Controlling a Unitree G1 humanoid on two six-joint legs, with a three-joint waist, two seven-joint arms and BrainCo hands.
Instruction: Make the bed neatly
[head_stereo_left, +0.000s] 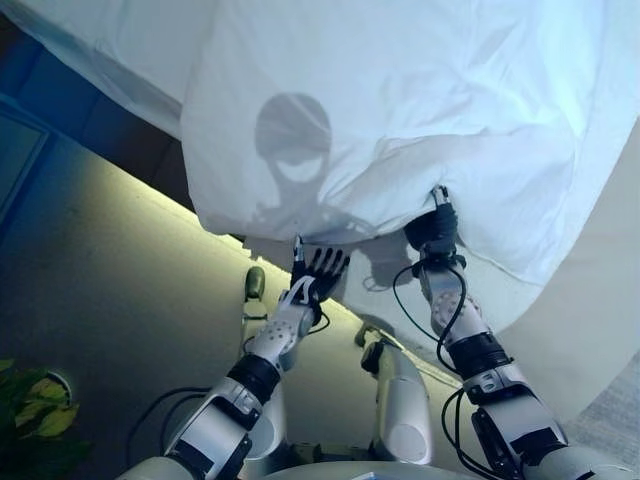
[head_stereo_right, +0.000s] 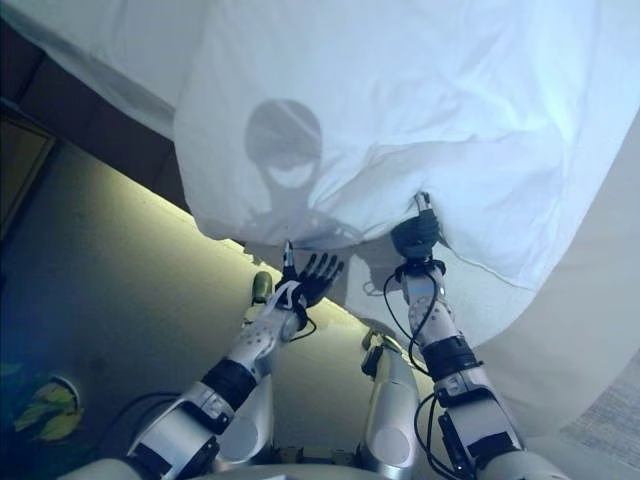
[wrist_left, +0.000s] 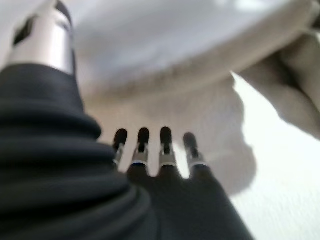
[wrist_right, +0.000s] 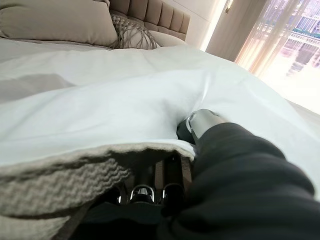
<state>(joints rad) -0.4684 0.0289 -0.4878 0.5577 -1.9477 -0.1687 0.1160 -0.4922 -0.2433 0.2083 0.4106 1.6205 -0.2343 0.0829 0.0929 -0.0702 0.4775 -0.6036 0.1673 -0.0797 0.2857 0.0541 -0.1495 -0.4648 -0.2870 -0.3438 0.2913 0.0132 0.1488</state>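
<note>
We are standing at the side of the bed, and everything below is placed relative to the white, softly wrinkled duvet (head_stereo_left: 400, 120) that is covering most of the mattress and hanging over its near edge. Our right hand (head_stereo_left: 433, 228) is sitting right at that hanging edge, pinching it: in the right wrist view the thumb (wrist_right: 201, 121) is lying on top of the white fabric while the fingers (wrist_right: 142, 192) are curling underneath, so we are gripping both the duvet hem and the grey, ribbed knitted blanket (wrist_right: 55, 182) that is showing just under it. Our left hand (head_stereo_left: 318, 272) is hovering just below the duvet's edge, apart from it, fingers spread and straight, holding nothing; the left wrist view is showing the straight fingertips (wrist_left: 143, 137) pointing at pale fabric without touching it. Beyond the far end of the duvet, a beige rectangular pillow (wrist_right: 55, 22) and a woven-textured cushion (wrist_right: 132, 35) are resting against a tan tufted upholstered headboard (wrist_right: 155, 15). A green leafy potted plant (head_stereo_left: 35, 410) is sitting on the floor well away from the duvet, on our left side.
</note>
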